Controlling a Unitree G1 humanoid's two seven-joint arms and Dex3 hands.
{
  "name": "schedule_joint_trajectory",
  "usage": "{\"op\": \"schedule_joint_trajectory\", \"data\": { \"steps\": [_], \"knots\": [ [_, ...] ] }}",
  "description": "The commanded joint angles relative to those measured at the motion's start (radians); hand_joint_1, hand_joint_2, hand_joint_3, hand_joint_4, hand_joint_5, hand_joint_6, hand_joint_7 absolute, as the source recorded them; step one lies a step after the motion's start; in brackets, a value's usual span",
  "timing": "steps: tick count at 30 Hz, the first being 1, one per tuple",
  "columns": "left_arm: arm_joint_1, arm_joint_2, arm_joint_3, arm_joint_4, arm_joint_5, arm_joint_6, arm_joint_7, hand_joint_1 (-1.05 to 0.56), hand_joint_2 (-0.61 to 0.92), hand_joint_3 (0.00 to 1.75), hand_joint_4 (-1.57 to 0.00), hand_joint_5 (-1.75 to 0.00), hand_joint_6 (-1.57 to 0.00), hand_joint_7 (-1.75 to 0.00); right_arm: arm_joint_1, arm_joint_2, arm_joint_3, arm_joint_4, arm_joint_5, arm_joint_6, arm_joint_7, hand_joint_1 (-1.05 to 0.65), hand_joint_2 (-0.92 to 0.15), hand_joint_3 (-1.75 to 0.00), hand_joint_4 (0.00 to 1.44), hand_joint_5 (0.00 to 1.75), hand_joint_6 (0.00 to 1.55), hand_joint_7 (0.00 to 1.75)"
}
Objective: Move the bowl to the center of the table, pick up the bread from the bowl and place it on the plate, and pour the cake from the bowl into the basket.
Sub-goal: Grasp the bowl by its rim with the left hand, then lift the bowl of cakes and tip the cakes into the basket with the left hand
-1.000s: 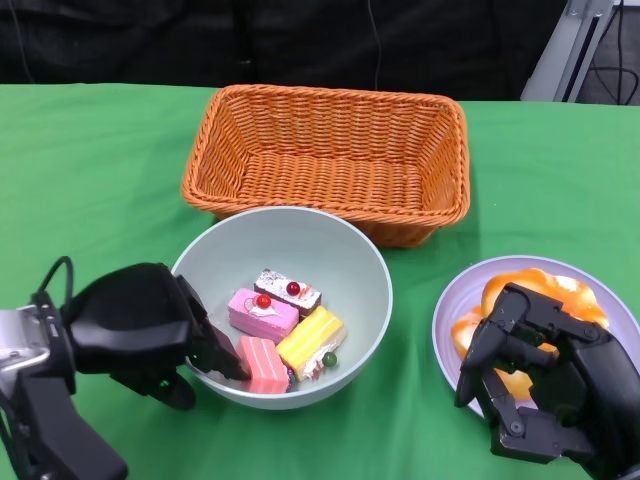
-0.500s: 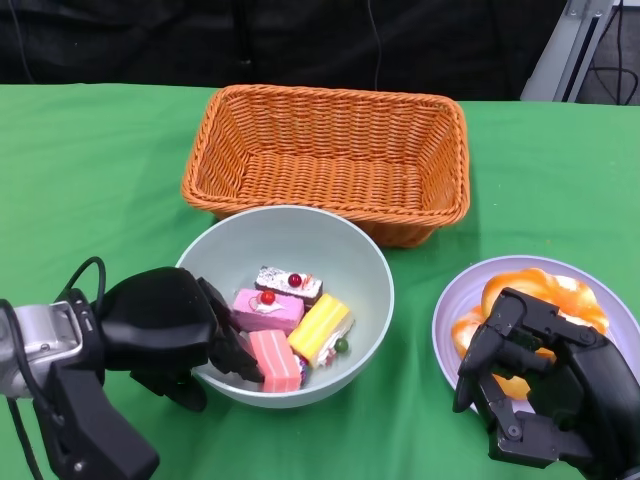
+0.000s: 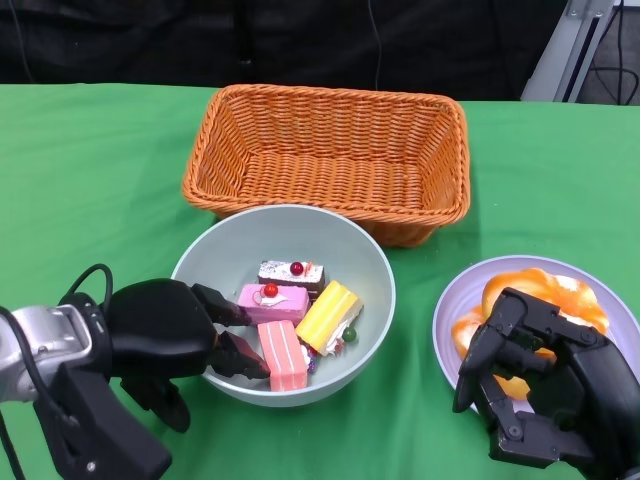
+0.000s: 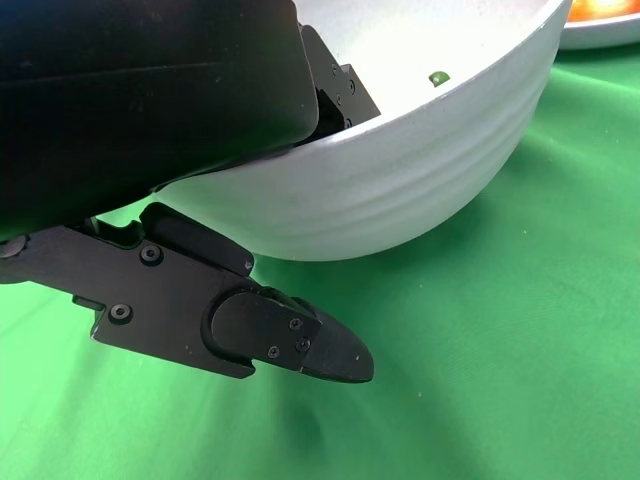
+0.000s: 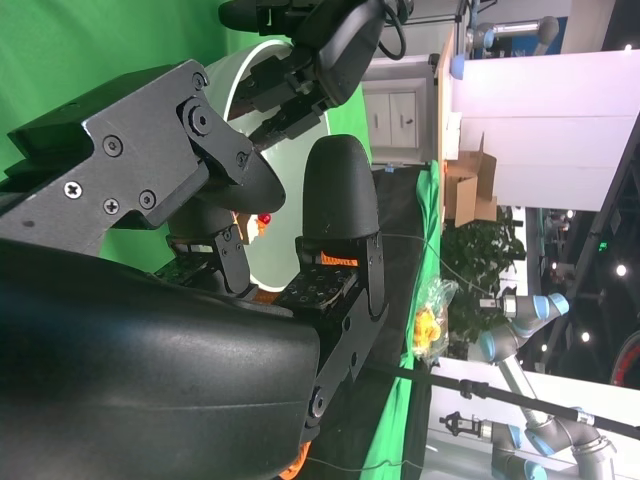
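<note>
Green cloth [image 3: 90, 170] covered the table from edge to edge in the head view. Farthest from the robot sat the wicker basket [image 3: 330, 160], orange-brown and rectangular, with nothing showing inside it. Just in front of it, nearly touching its near wall, stood the pale bowl [image 3: 345, 245], roughly at the middle of the table.

To the right of the bowl and apart from it lay the lilac plate [image 3: 450, 300], carrying the orange-glazed bread [image 3: 540, 290].

The left hand [image 3: 170, 330] was open at the bowl's near-left rim: fingers [image 3: 240, 358] reached over the edge into the bowl, and the left wrist view showed the thumb [image 4: 290, 335] under the ribbed outer wall [image 4: 400, 190].

The right hand [image 3: 540, 385] hovered over the near part of the plate with its fingers curled downward and apart; it covered part of the bread, and I could not tell whether it touched or held it.

Inside the bowl lay the cake pieces: a yellow slice [image 3: 328, 315], a pink striped slice [image 3: 283, 355] just beside the left fingertips, a pink piece topped with a red cherry [image 3: 272, 300], and a white-topped, dark-sided piece [image 3: 290, 272] with another red cherry.
</note>
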Motion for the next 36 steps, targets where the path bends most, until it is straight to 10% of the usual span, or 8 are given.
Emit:
{"op": "schedule_joint_trajectory", "data": {
  "steps": [1,7,14,27,32,34,36],
  "knots": [
    [0.016,0.018,0.012,-0.006,-0.019,0.004,-0.043,-0.62,0.92,0.07,-0.49,-0.06,-0.51,-0.03,0.003,-0.006,-0.005,-0.008,0.005,-0.004,-0.002,0.01,-0.58,-1.19,0.73,1.69,0.65,1.49],
    [0.011,0.014,0.009,0.010,-0.002,-0.026,-0.009,-0.29,0.92,0.08,-0.91,-0.09,-0.85,-0.07,0.004,-0.006,-0.006,-0.011,0.006,-0.001,-0.003,0.01,-0.58,-1.19,0.73,1.69,0.65,1.49],
    [0.016,-0.003,0.012,0.044,0.025,-0.058,0.116,-0.27,0.90,0.03,-1.16,-0.13,-1.10,-0.09,0.008,-0.007,-0.007,-0.013,0.005,-0.006,-0.002,0.01,-0.58,-1.20,0.73,1.70,0.65,1.50],
    [0.011,-0.020,-0.009,0.097,0.081,-0.068,0.279,-0.27,0.90,0.00,-1.25,-0.11,-1.18,-0.05,0.012,-0.007,-0.006,-0.015,0.000,-0.009,-0.005,0.01,-0.58,-1.19,0.73,1.70,0.64,1.52],
    [0.035,-0.056,-0.010,0.155,0.113,-0.088,0.551,-0.26,0.88,0.00,-0.75,-1.46,-1.23,-0.14,0.019,-0.005,-0.002,-0.019,-0.019,-0.016,-0.018,0.02,-0.56,-1.23,0.74,1.69,0.65,1.52],
    [0.033,-0.062,-0.011,0.169,0.117,-0.103,0.604,-0.25,0.90,0.00,-0.66,-1.68,-0.81,-1.03,0.020,-0.004,-0.001,-0.018,-0.018,-0.016,-0.018,0.03,-0.55,-1.26,0.74,1.69,0.65,1.52],
    [0.030,-0.060,-0.007,0.176,0.105,-0.131,0.615,-0.25,0.92,0.03,-0.66,-1.73,-0.66,-1.35,0.020,-0.003,0.001,-0.018,-0.019,-0.015,-0.018,0.03,-0.54,-1.27,0.75,1.69,0.65,1.52]
  ]
}}
